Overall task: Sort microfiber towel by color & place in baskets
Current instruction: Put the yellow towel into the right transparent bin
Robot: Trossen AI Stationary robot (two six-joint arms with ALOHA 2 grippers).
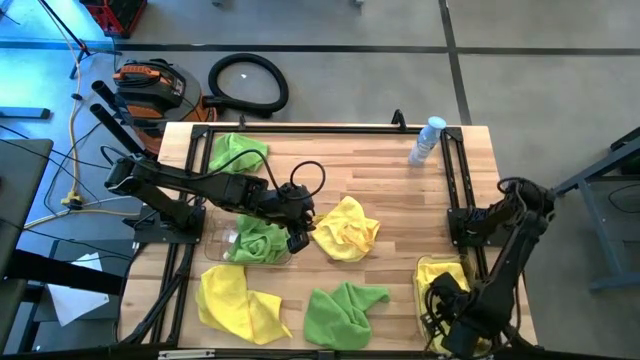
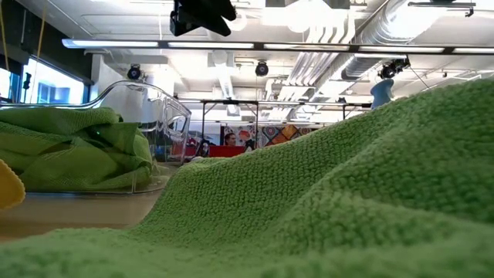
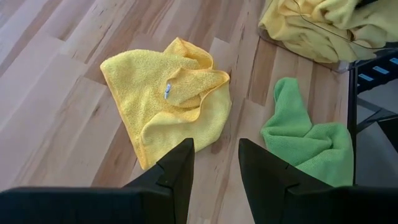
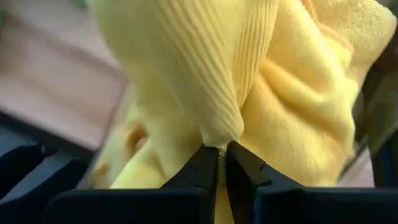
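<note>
left gripper [image 3: 214, 165]: fingers apart with nothing between them, hanging over the middle of the desk [image 1: 380, 170], at the edge of the left basket
right gripper [image 4: 221, 163]: pinched tight on a fold of yellow towel [image 4: 249, 87], down at the desk's near right corner over the right basket
left basket [image 1: 222, 240]: clear bin left of the desk's middle, green towels [image 1: 258, 240] piled inside
right basket [image 1: 424, 300]: clear bin at the near right corner, yellow cloth in it
loose yellow towel, middle [image 1: 346, 227]: crumpled on the bare wood just beside the left gripper
loose yellow towel, near left [image 1: 240, 303]: rumpled by the near edge
loose green towel, near edge [image 1: 345, 312]: bunched between the near-left yellow one and the right basket
loose green towel, far left [image 1: 238, 152]: by the far left corner
water bottle [image 1: 427, 139]: standing at the far edge, right of centre
</note>
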